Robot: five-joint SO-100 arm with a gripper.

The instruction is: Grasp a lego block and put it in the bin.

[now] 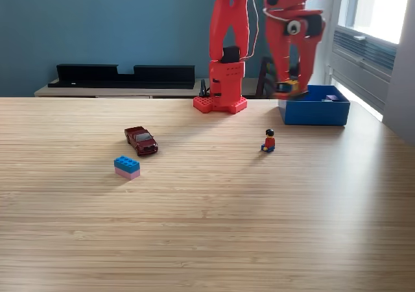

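Observation:
My red gripper (290, 84) hangs at the near left corner of the blue bin (314, 112) at the exterior view's right. It is shut on a small yellow and black lego vehicle (287, 87), held just above the bin's rim. A purple piece (331, 98) lies inside the bin. On the table lie a blue block on a pink block (127, 167), and a lego figure (268, 140) with a red torso sits to their right.
A dark red toy car (141, 140) stands on the table left of centre. The arm's red base (220, 101) is fixed at the table's far edge. A long black tray (123, 75) rests on the sideboard behind, and a chair (267, 78) stands past the table.

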